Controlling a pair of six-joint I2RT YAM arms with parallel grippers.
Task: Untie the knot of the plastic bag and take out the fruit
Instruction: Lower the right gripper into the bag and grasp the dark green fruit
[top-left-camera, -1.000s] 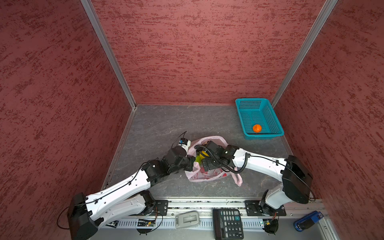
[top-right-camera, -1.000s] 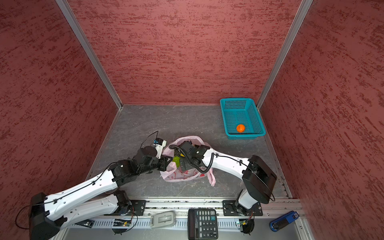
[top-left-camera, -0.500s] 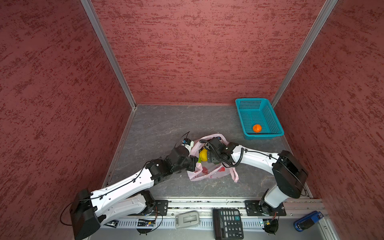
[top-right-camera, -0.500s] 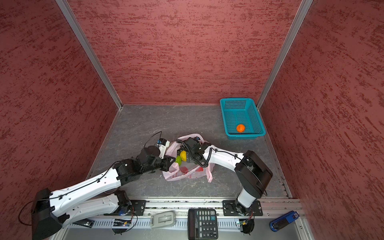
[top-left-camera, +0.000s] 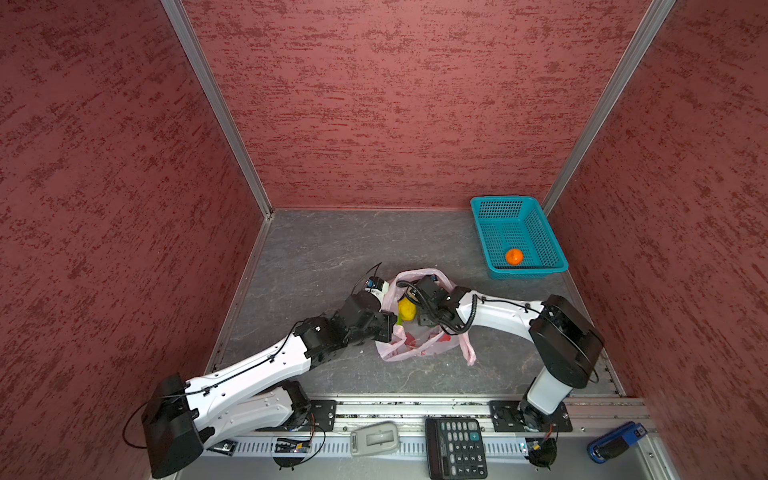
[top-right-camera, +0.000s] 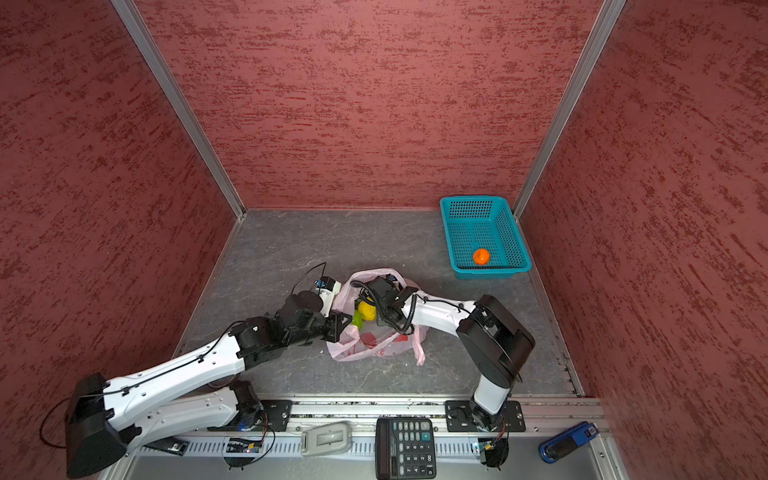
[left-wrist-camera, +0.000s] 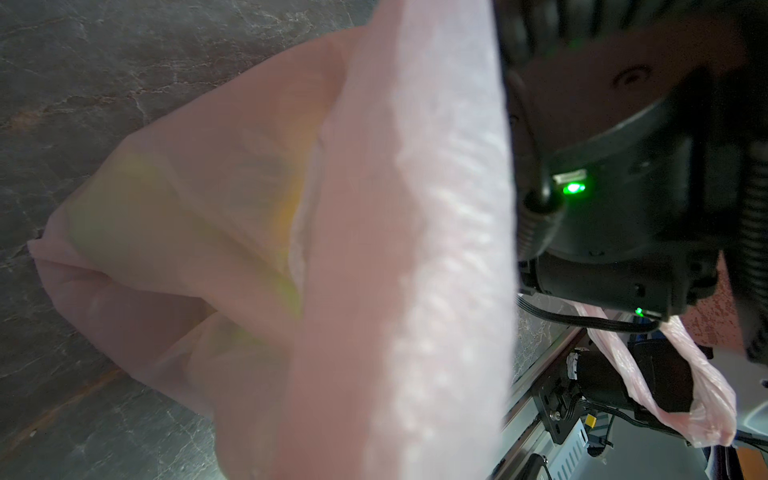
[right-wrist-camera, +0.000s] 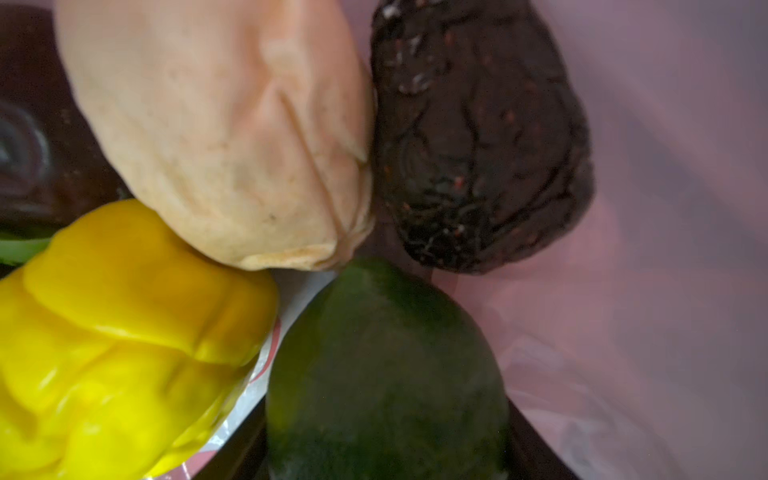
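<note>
The pale-pink plastic bag (top-left-camera: 419, 347) (top-right-camera: 374, 347) lies open mid-floor; the knot is out of view. My left gripper (top-left-camera: 390, 326) is shut on the bag's left edge, and bag film (left-wrist-camera: 249, 208) covers its jaws in the left wrist view. My right gripper (top-left-camera: 419, 305) reaches down into the bag. In the right wrist view its dark fingers press both sides of a dark green fruit (right-wrist-camera: 382, 365). Around it lie a yellow fruit (right-wrist-camera: 116, 332) (top-left-camera: 407, 309), a cream one (right-wrist-camera: 232, 137) and a dark brown-black one (right-wrist-camera: 478, 137).
A teal basket (top-left-camera: 528, 272) (top-right-camera: 492, 272) at the back right holds an orange fruit (top-left-camera: 514, 256). Red walls close in three sides. On the front rail sit a calculator (top-left-camera: 455, 446), a grey device (top-left-camera: 374, 438) and a blue object (top-left-camera: 615, 442).
My right gripper has gone deeper into the bag and its jaws have narrowed onto the dark green fruit. The left gripper has shifted a little toward the back with the bag's edge.
</note>
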